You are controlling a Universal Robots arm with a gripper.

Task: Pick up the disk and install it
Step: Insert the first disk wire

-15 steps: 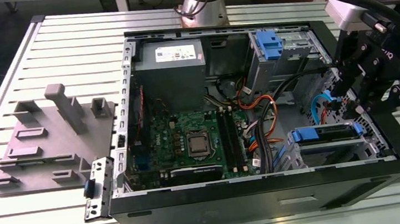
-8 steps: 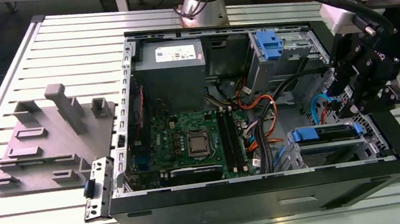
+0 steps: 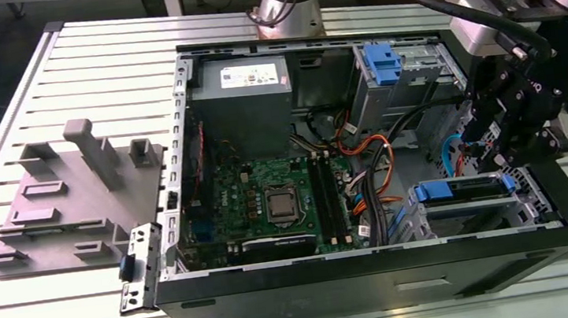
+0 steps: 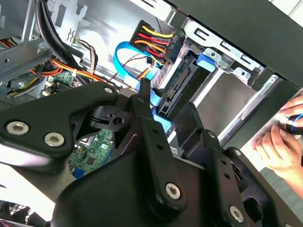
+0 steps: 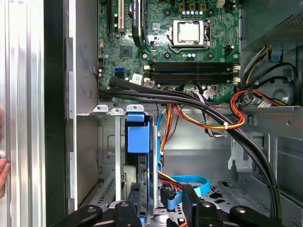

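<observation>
The disk (image 3: 461,189) stands on edge in the metal cage at the case's front corner, on the exterior view's right, its blue rail end facing up. In the first wrist view the disk (image 5: 138,137) shows its blue tab in a cage slot. In the second wrist view the disk (image 4: 177,85) shows its connector end beside a plug with red and yellow wires and a blue flat cable. My gripper (image 3: 490,161) hangs just above the cage. Its black fingers (image 5: 189,203) stand apart on either side of the disk's end, open; contact with the disk is unclear.
The open computer case (image 3: 381,275) holds a grey power-supply box (image 3: 240,92), a green motherboard (image 3: 267,200) and another blue caddy (image 3: 380,62) in the upper cage. Black cable bundles (image 5: 213,118) cross beside the cage. A grey fixture (image 3: 66,198) lies on the table. A person's hand (image 4: 277,142) rests outside the case.
</observation>
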